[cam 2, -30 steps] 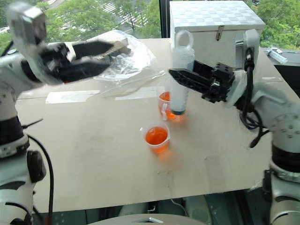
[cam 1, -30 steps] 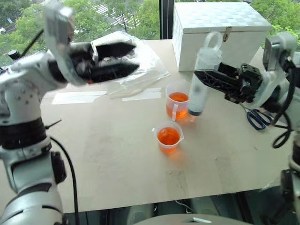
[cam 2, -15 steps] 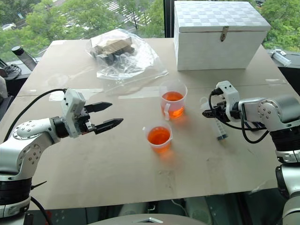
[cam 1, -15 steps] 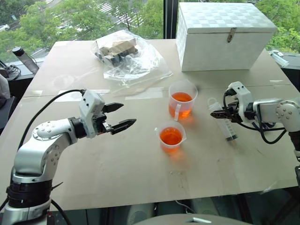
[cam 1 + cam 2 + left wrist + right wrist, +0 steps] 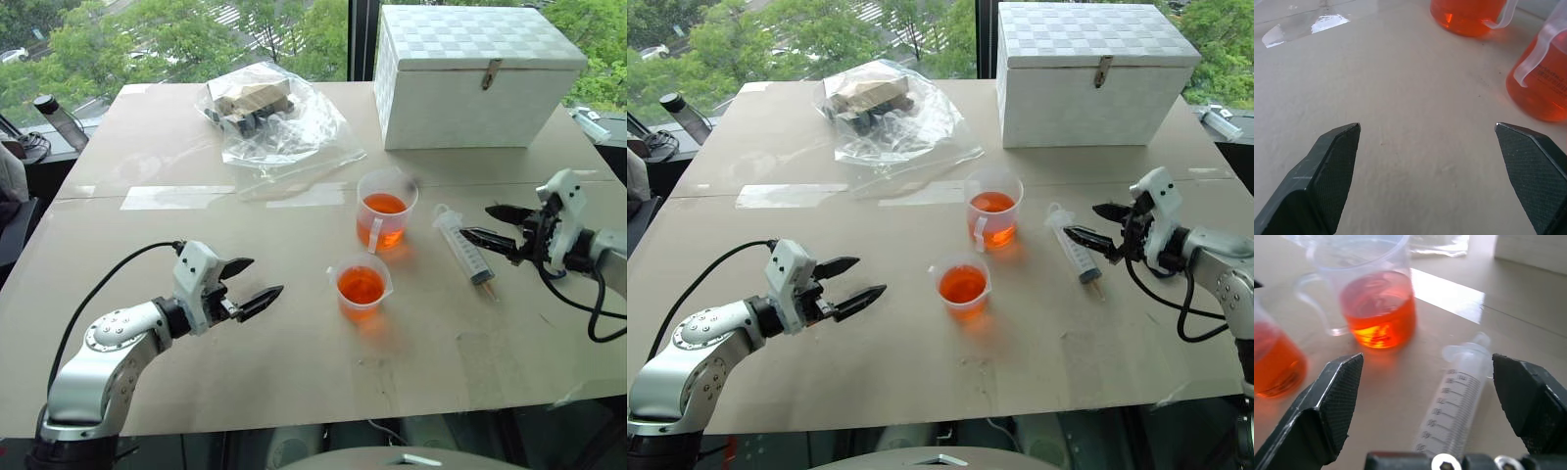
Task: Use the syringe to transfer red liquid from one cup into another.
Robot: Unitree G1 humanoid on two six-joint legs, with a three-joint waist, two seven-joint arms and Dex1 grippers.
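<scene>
Two sets of black jaws stand wide apart, and neither holds anything. The left gripper (image 5: 255,286) hangs low over the bare beige surface (image 5: 196,235), pointing toward the cups, its two textured fingertips (image 5: 1337,152) well apart with nothing between them. The right gripper (image 5: 490,227) sits at the far right of the surface, its jaws spread just as wide and pointing at the large clear plastic syringe with black graduation marks (image 5: 462,245). That syringe lies flat on the surface just in front of the right jaws, free of them, its white plunger end toward the white box and its short tip toward the near edge. The right wrist view shows its barrel (image 5: 1457,401) lying between the two open fingers without touching either.

The taller clear plastic beaker with a white handle strip (image 5: 386,208) stands just left of the syringe, upright, about half full of translucent orange-red liquid (image 5: 383,204). The shorter clear beaker (image 5: 361,288) stands near it, closer to the near edge, also upright and holding the same liquid.

Small dark print runs across the side of one beaker in the left wrist view (image 5: 1547,73), too fine to read. The numbers beside the syringe's graduation marks cannot be read either.

A white checkered box with a metal latch (image 5: 475,73) and a crumpled clear plastic bag (image 5: 269,113) sit at the back.
</scene>
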